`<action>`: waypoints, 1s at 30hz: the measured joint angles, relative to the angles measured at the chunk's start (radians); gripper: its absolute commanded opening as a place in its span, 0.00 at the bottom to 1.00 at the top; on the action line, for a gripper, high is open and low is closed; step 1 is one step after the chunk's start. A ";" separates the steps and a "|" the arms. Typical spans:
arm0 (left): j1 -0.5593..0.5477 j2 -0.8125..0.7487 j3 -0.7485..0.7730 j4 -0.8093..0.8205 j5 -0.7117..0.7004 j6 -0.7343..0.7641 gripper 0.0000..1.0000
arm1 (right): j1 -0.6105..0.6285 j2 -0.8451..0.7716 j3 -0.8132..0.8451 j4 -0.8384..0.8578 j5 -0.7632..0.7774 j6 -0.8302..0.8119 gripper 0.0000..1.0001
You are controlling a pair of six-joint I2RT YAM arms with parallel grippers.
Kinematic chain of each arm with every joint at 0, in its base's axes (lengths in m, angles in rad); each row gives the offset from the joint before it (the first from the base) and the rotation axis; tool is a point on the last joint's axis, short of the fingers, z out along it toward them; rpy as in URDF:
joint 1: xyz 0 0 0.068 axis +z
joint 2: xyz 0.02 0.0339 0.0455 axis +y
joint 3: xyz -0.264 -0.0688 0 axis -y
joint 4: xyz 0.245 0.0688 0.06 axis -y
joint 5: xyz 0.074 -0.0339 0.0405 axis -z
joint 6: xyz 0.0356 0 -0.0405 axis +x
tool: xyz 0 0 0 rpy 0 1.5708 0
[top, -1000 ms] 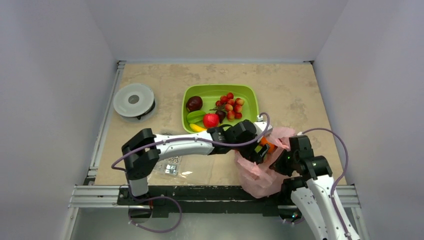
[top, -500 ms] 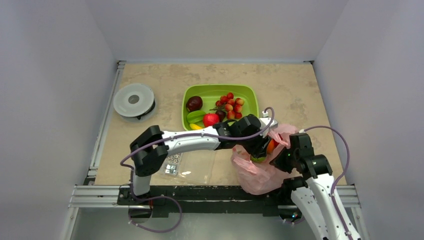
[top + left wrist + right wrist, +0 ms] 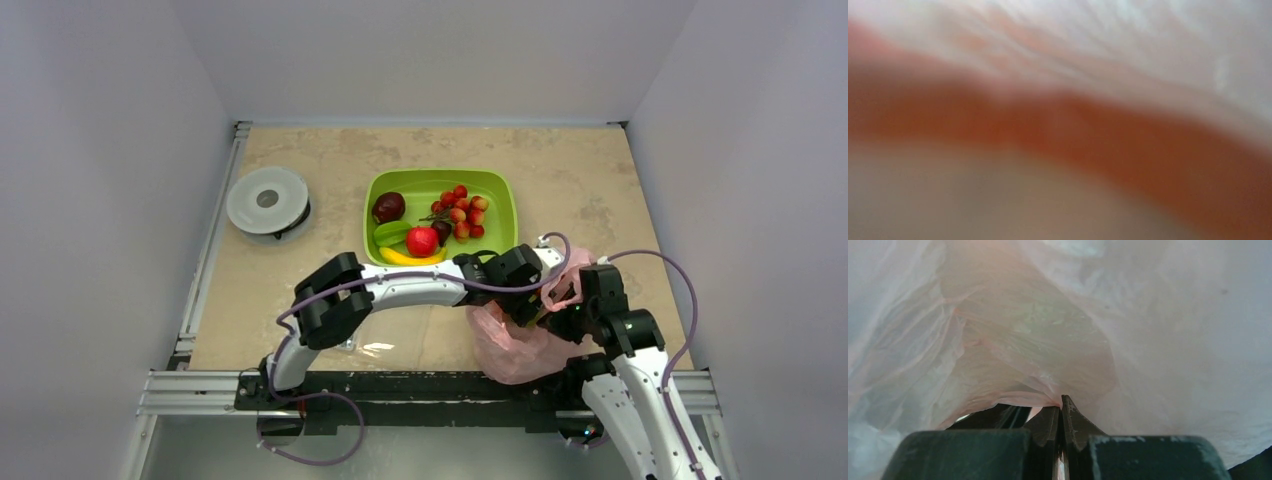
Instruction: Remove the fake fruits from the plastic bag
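The pink plastic bag (image 3: 508,348) lies crumpled at the table's near right. My right gripper (image 3: 566,312) is shut on a fold of its film, and the pinched bag (image 3: 1048,330) fills the right wrist view above the closed fingertips (image 3: 1062,407). My left gripper (image 3: 530,303) reaches into the bag's mouth, its jaws hidden. The left wrist view is only a blur: pale film over a broad orange band (image 3: 1108,145), likely an orange fruit close to the lens. On the green tray (image 3: 440,179) lie a maroon fruit (image 3: 388,207), a red one (image 3: 422,241), a green piece (image 3: 392,232) and a banana (image 3: 408,258).
A cluster of small red berries (image 3: 460,212) also sits on the tray. A white round container (image 3: 267,201) stands at the left. A clear flat box (image 3: 395,332) lies under my left arm near the front edge. Grey walls close in three sides.
My left arm has stretched further right and its gripper has gone deeper into the bag. The orange fruit seen at the bag's mouth no longer shows from above.
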 measured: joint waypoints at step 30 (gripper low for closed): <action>0.005 -0.136 -0.008 -0.082 0.077 0.013 0.00 | 0.000 -0.018 0.045 0.027 0.016 -0.004 0.00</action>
